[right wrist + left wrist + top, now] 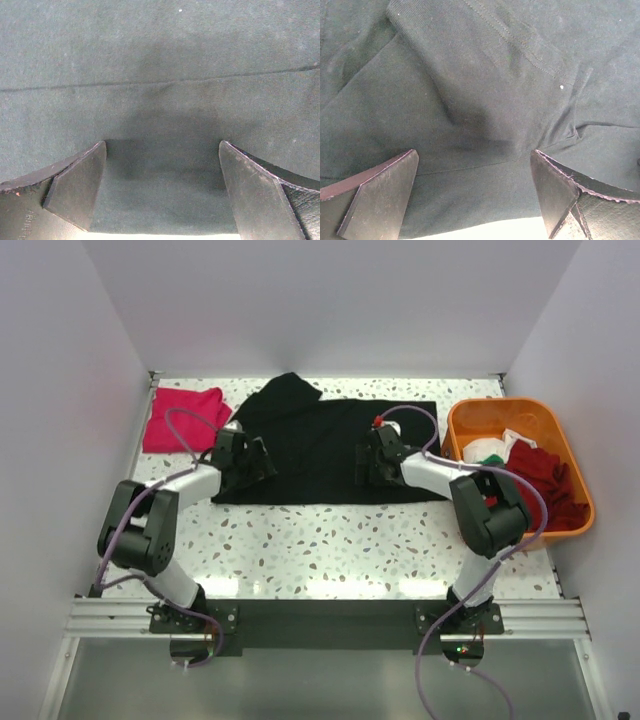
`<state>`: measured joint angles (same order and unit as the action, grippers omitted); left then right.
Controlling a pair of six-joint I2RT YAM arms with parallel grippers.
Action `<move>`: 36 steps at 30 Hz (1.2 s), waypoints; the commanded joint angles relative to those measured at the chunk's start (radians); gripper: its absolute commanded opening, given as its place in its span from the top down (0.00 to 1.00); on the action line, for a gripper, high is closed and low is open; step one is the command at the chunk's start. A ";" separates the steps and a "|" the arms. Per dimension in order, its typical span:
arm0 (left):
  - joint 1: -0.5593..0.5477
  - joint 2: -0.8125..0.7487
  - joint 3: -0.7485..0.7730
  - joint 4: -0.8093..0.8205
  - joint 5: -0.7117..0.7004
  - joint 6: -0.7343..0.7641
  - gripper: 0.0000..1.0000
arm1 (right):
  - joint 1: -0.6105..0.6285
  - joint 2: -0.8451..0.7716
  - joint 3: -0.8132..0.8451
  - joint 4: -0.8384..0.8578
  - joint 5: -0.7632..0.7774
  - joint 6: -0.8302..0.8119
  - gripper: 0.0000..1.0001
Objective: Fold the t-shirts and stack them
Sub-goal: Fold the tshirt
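Note:
A black t-shirt (pixel 320 445) lies spread across the middle of the table, one sleeve folded up at its back left. My left gripper (pixel 262 462) is open over its left side near the front hem; the left wrist view shows black cloth (pixel 470 100) between the spread fingers (pixel 385 192). My right gripper (pixel 362 462) is open over the shirt's right half; its wrist view shows flat black cloth (pixel 160 100) and a hem seam between the fingers (pixel 252 192). A folded pink-red t-shirt (pixel 182 418) lies at the back left. Dark red (pixel 545 480), white and green shirts sit in the tub.
An orange plastic tub (pixel 470 420) stands at the right edge of the speckled table (pixel 330 550). White walls close in the back and both sides. A metal rail (pixel 320 618) runs along the near edge by the arm bases.

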<state>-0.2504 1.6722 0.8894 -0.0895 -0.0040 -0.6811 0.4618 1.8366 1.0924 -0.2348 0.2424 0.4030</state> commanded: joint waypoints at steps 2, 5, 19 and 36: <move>-0.021 -0.174 -0.193 -0.214 -0.057 -0.092 0.00 | 0.050 -0.074 -0.173 -0.170 -0.063 0.102 0.01; -0.056 -0.303 -0.286 -0.297 -0.080 -0.136 0.00 | 0.109 -0.157 -0.284 -0.218 -0.063 0.148 0.01; -0.185 -0.627 -0.448 -0.656 -0.103 -0.402 0.00 | 0.322 -0.424 -0.483 -0.391 -0.109 0.405 0.01; -0.185 -0.605 0.097 -0.692 -0.413 -0.189 0.00 | 0.314 -0.554 -0.143 -0.458 0.066 0.267 0.01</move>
<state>-0.4343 1.0386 0.8742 -0.8658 -0.3153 -0.9974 0.7841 1.3052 0.8112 -0.6468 0.1867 0.7063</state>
